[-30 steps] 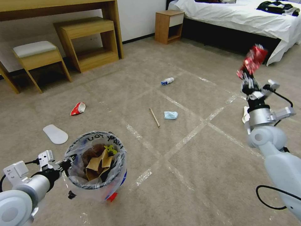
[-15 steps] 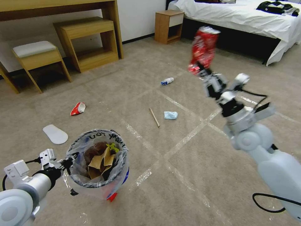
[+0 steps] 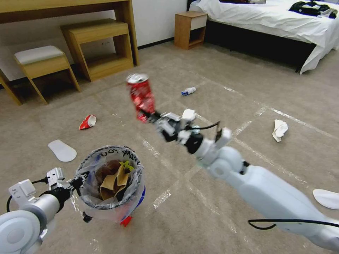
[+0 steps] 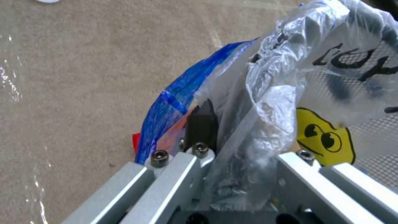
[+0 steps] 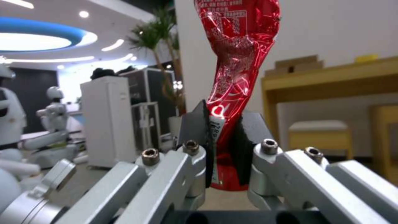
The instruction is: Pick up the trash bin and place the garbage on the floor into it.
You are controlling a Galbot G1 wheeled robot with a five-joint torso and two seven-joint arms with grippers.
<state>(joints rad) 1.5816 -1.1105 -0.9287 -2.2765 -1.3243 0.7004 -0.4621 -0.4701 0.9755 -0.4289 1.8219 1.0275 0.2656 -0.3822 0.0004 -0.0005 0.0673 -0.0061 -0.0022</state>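
Can [image 3: 141, 96] sits pinched at its bottom end in your R gripper [image 3: 147, 115], above and beyond the trash bin [image 3: 110, 183], not yet over it. L gripper [image 3: 76, 182] clamps the bin's rim and liner; release early and you'd likely miss, since your R arm is still swinging the can.

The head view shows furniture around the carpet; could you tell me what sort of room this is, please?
Probably a bedroom, perhaps a hotel-style mock-up: a bed with white sheets, a wooden nightstand beside it, and a desk with a padded stool along the wall.
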